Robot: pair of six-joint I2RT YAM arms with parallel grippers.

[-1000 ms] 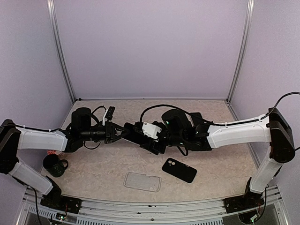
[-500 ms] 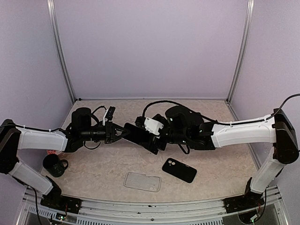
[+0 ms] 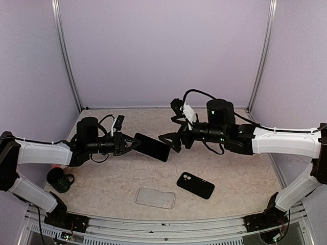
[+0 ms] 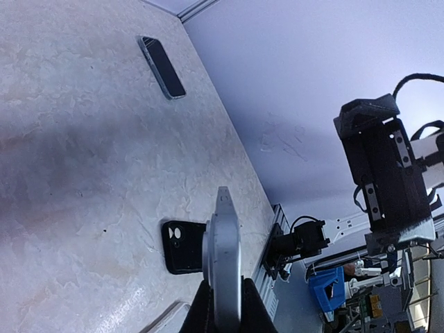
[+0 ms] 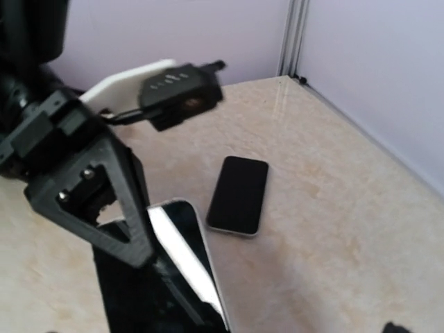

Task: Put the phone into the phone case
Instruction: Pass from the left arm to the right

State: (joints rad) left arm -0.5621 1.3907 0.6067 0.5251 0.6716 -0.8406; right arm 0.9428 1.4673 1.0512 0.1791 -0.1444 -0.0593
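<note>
Step in hand, as I read it: the phone is up and the carry to the case hasn't started.

- Left claw [image 3: 132, 144] is pinching the phone [image 3: 152, 147] by its near end. The rest sticks out past the fingertips, tilted, dark screen, clear of the counter [image 3: 107, 189].
- Right claw [image 3: 174, 139] is spread wide just beside the phone's free end. I see no contact. Its own wrist view barely shows its fingers, so go by the top view.
- Clear case [image 3: 155, 197] lies flat on the counter, below the left claw and toward the arm bases, well apart from the phone.
- Black shell [image 3: 195, 185] with a camera cutout lies near the clear case, below the right claw. I can't tell if it's a case or a face-down handset.
- Second phone [image 5: 239, 194] lies flat on the counter beyond the right claw, toward the back corner. It's hidden in the top view.

What the next move calls for, in my judgement:
1. Bring the right claw onto the phone's free end and close it there.
2. Keep the left claw holding the phone up until the right claw grips it, then open the left.
3. Match the camera corner to the cutout, seat one edge, then press the rest in.

An end pinch will likely let the phone pivot under load, and the case looks light enough to skate. Consider pinning its rim with the left claw.
</note>
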